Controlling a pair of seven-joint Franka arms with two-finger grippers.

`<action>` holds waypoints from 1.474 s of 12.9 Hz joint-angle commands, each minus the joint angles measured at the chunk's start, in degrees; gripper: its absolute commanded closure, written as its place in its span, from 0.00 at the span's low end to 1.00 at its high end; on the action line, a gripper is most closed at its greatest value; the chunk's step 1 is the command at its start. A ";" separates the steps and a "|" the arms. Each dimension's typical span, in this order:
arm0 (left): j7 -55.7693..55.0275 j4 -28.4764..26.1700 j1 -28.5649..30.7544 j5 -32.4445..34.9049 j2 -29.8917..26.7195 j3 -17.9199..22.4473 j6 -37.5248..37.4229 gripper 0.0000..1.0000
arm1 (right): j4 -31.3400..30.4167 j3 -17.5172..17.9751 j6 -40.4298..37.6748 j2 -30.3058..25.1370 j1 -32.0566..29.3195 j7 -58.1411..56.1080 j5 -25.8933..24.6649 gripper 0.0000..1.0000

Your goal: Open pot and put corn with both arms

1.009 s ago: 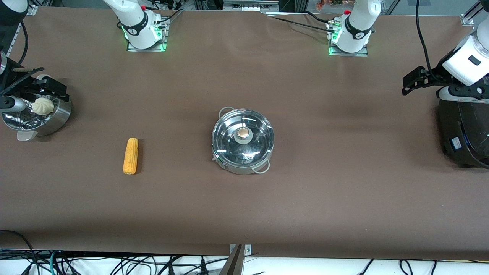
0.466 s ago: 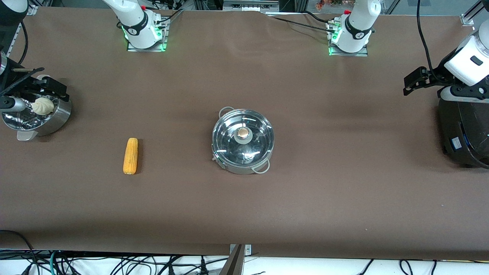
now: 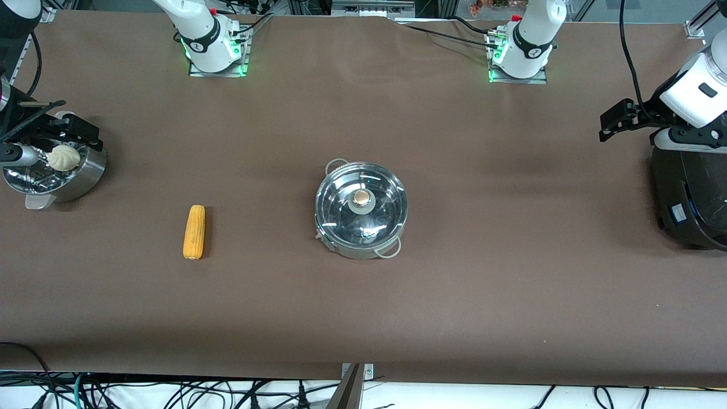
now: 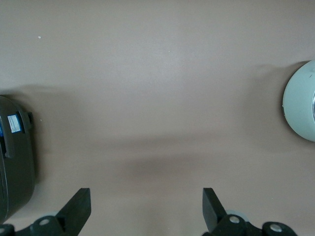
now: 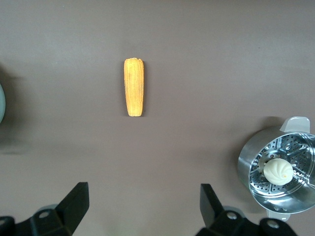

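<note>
left claw (image 3: 613, 116) still since a second ago, fingers spread, empty, over worktop (image 3: 511, 255) beside black cooker (image 3: 690, 193) | right claw (image 3: 79, 133) spread, empty, over steamer basket (image 3: 85, 176) | pot (image 3: 361, 210) lidded, mid-worktop | corn (image 3: 194, 232) toward right arm's end

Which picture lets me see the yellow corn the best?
The right wrist view: the corn lies whole and big on the bare table, kernels visible. The front view shows the corn whole too, but smaller, toward the right arm's end from the pot. The left wrist view shows no corn.
</note>
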 commanded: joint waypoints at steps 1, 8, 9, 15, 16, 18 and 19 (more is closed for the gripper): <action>0.34 0.83 0.18 0.58 -0.12 -0.25 -0.97 0.00 | 1.42 -0.14 -0.17 0.57 0.13 0.41 0.24 0.00; 1.13 1.10 -5.17 -2.76 2.69 -0.42 -6.60 0.00 | 1.33 -0.31 -0.17 0.57 -0.31 0.49 0.51 0.00; 1.13 1.18 -7.10 -3.98 3.22 -0.33 -6.60 0.00 | 1.33 -0.40 0.27 0.65 -0.31 0.49 0.51 0.00; -14.36 16.44 -19.31 -6.54 18.57 -0.33 -6.33 0.00 | 1.33 -0.40 1.94 5.57 -0.48 0.58 -0.99 0.00; -19.99 19.78 -21.77 -6.54 21.65 -0.33 -6.25 0.00 | 0.99 -0.40 2.90 5.75 -0.40 0.58 -0.90 0.00; -29.58 24.98 -26.25 -6.54 26.84 -0.33 -3.80 0.00 | 0.81 -0.22 5.18 7.68 0.13 0.58 -1.07 0.00; -33.80 25.70 -27.75 -6.63 28.43 -0.33 -0.65 0.00 | 0.81 -0.22 6.76 8.73 0.04 0.49 -0.90 0.00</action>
